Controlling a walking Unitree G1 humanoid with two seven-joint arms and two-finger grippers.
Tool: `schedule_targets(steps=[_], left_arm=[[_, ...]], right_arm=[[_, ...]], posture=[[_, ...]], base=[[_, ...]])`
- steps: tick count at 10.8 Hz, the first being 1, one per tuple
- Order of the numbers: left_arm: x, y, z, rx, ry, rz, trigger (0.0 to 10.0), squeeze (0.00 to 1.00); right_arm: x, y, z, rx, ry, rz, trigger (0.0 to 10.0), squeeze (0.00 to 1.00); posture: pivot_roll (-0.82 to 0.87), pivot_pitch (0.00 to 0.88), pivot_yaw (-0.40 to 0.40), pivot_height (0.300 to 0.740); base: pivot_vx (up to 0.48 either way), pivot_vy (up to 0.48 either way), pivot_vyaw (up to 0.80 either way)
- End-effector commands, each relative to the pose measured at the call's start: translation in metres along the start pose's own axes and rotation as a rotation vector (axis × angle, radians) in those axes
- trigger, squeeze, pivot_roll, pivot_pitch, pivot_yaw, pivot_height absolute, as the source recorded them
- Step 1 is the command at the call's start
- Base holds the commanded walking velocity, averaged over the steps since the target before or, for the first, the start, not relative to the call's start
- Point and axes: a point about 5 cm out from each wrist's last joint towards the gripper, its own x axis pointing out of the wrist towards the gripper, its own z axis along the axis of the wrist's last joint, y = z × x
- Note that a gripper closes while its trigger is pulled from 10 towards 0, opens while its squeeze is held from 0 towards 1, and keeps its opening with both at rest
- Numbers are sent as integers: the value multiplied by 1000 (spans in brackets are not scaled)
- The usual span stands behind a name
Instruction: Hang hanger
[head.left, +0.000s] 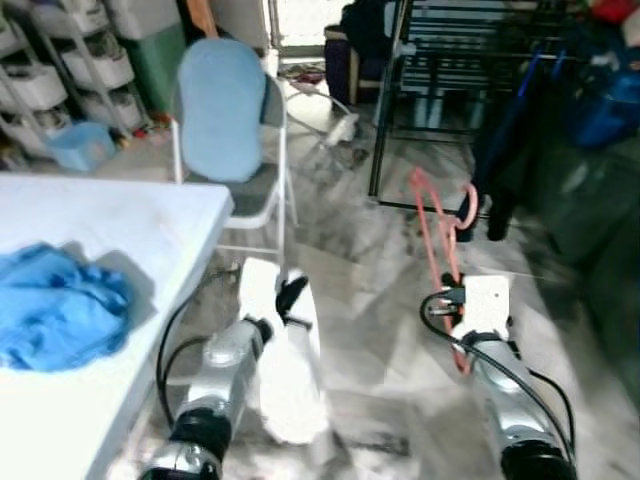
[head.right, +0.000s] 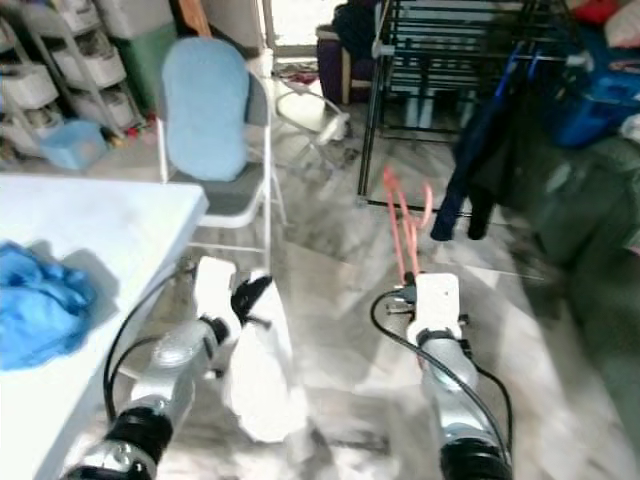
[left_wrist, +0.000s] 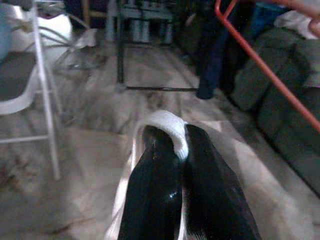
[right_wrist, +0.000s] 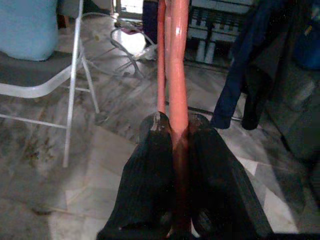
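The right gripper (right_wrist: 175, 131) has its jaws closed hard on the salmon-pink plastic hanger (head.left: 437, 225), whose bars rise up and away from the jaws to a hook pointing toward the black drying rack (head.left: 440, 70) farther ahead. The grip is narrow and low on the frame (a long lever above a small pinch), so I judge the hanger could pivot between the jaws and the hook miss the rail. The left gripper (left_wrist: 181, 145) has its jaws pressed shut on a white cloth (head.left: 285, 350) that hangs below them; the trailing cloth could snag the folding chair (head.left: 228, 130) beyond or drag across the marble floor (head.left: 370, 300). A blue garment (head.left: 55, 305) lies on the white tabletop (head.left: 130, 215), off to the outside of the left jaws.
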Motion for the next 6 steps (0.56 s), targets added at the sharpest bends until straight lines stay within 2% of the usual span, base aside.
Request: schedule_targets(steps=[1,3,6], left_arm=[[4,-1,8,6,-23,-8,10000,0],[7,-6,9,-3,-26,-36,10000,0],[3,2,9,-2,-29,-7,10000,0]], right_arm=[[1,-3,4,0,-20,-14,10000,0],[0,-4,3,4,-13,-23,10000,0],[0,-2,-1,-9,7,8,10000,0]], posture=[[-101,1,27,740],[-105,0,27,740],[-81,9,13,740]], base=[[0,-409,0],[0,-399,0],[0,-384,0]])
